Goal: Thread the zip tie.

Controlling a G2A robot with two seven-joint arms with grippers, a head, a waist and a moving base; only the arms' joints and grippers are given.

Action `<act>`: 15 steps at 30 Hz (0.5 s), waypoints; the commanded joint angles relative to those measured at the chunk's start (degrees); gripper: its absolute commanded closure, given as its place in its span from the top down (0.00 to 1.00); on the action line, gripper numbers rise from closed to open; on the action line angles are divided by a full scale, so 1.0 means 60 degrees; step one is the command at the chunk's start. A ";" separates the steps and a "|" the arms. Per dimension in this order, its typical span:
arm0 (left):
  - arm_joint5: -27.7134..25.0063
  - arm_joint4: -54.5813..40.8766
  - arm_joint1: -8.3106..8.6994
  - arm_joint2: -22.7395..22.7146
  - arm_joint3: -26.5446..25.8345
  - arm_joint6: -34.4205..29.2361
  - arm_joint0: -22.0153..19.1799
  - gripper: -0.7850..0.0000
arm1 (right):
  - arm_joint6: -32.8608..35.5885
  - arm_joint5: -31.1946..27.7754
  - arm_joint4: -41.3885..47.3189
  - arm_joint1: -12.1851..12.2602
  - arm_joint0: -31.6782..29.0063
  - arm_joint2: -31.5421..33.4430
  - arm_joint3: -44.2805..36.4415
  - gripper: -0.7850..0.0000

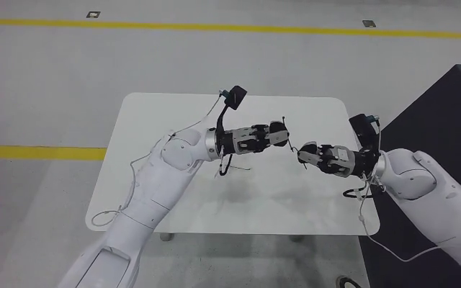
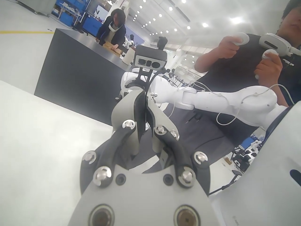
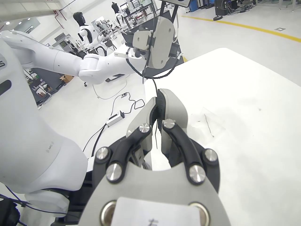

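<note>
A thin black zip tie [image 1: 291, 146] runs between my two grippers above the middle of the white table [image 1: 180, 115]. My left gripper [image 1: 282, 134] is shut on one part of it, and a short end sticks up past its fingers. My right gripper [image 1: 302, 153] faces it from close by, a little nearer the table's front. In the right wrist view, the right gripper [image 3: 158, 97] is shut on the zip tie [image 3: 155, 85], whose strand passes between the pads and hangs out behind them. The left gripper [image 3: 148, 45] shows beyond, fingers together. The left wrist view has the left gripper [image 2: 144, 95] shut.
Both grippers hang above the table top [image 3: 235, 83]. A thin dark strand [image 3: 208, 125] lies on the table near the left gripper's wrist. A black counter [image 1: 432, 108] stands close to the table's right side. A cable loop [image 1: 227, 167] hangs under the left wrist.
</note>
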 commanded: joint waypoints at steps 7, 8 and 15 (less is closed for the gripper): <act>0.0005 0.0281 0.0048 0.0051 -0.0097 -0.0052 0.0025 0.00 | 0.0457 0.0000 0.0576 -0.0079 0.0030 0.0041 0.0146 0.00; 0.0030 0.0367 0.0052 0.0061 -0.0100 -0.0042 0.0009 0.00 | 0.0517 0.0000 0.0612 -0.0088 0.0034 0.0054 0.0142 0.00; 0.0075 0.0523 0.0058 0.0155 -0.0141 0.0061 0.0002 0.00 | 0.0773 0.0000 0.0772 -0.0157 -0.0007 0.0177 0.0143 0.00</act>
